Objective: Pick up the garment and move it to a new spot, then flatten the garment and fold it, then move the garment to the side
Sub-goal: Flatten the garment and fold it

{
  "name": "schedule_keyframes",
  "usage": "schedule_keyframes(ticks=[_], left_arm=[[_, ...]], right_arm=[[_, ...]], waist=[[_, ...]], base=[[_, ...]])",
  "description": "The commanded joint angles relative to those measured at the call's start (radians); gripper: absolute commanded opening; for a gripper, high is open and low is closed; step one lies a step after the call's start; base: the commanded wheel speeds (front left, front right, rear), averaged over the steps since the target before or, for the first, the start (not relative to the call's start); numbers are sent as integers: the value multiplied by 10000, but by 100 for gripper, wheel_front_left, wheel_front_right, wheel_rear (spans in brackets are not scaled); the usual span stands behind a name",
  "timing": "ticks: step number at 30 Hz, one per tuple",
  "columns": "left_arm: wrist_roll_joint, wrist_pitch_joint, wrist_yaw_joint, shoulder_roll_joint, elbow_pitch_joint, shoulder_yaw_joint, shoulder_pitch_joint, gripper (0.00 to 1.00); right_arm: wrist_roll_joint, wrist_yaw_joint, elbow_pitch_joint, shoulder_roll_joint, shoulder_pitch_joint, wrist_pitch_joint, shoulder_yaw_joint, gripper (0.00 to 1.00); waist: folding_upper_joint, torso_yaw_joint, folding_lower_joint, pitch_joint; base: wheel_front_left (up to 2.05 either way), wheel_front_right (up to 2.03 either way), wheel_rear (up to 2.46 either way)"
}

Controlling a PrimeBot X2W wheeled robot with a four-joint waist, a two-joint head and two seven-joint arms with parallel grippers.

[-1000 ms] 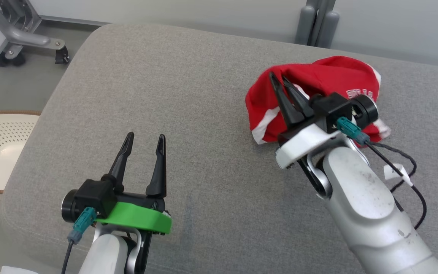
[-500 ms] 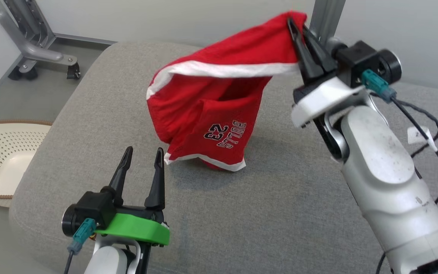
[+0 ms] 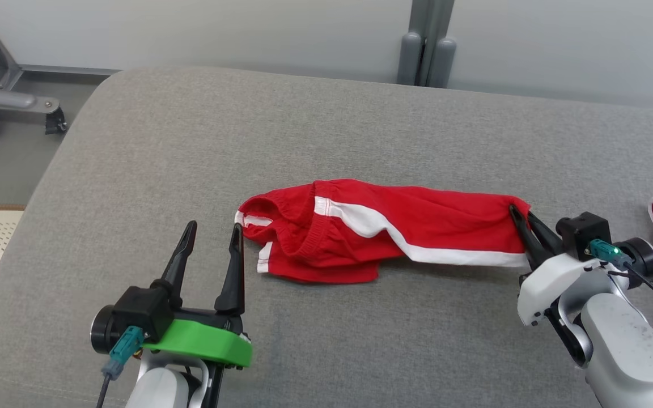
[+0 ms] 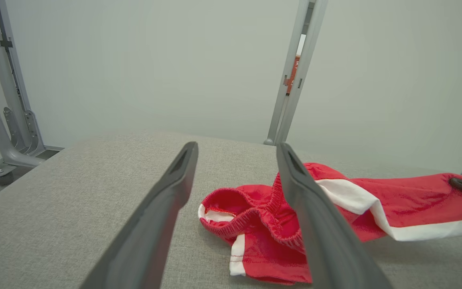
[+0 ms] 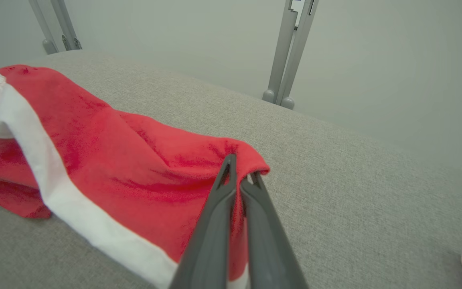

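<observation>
Red cloth shorts with a white side stripe (image 3: 372, 232) lie drawn out long across the middle of the grey woven cushion (image 3: 247, 130), because my right gripper (image 3: 521, 212) has its fingers clenched on their right-hand corner, probably a leg hem, though I cannot be sure. My left gripper (image 3: 213, 226) hovers beside the bunched elastic waistband (image 3: 309, 226) with fingers spread and nothing between them, well placed, I judge, to take that end for flattening.

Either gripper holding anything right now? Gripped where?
Right gripper is shut on the red shorts, pinching a corner at the end away from the waistband. Left gripper is open, holding nothing.
</observation>
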Motion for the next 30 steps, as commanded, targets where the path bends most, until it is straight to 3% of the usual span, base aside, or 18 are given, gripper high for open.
schedule_keyframes(ticks=[1,2,3,10,14,27,30], left_arm=[[66,-27,-22,6,37,-26,-185,100],[69,-27,-26,7,52,-52,-202,100],[70,-27,-24,7,66,-83,-226,100],[104,-27,-38,7,153,-162,-255,100],[117,-27,-15,7,54,-113,-282,100],[-241,-27,92,9,-334,-148,-199,100],[-271,-26,74,10,-339,-125,-213,100]], right_arm=[[-69,-21,219,-58,64,108,-5,4],[-232,-21,340,-76,2,141,17,71],[-345,-21,499,-43,-80,154,6,100],[-1315,-19,1290,270,-288,51,-564,100],[-1732,-19,1050,475,-253,-137,-1180,100],[-2099,-21,-3020,1914,2667,-356,-2966,100],[-2116,-19,-3440,2168,3122,-358,-3182,100]], waist=[[0,-398,0,42],[0,-463,0,29],[0,-527,0,16],[0,-792,0,-74],[0,-915,0,-86],[0,-1352,0,95],[0,-1445,0,160]], base=[[0,0,0],[0,0,0],[0,0,0],[0,0,0],[0,0,0],[0,0,0],[0,0,0]])
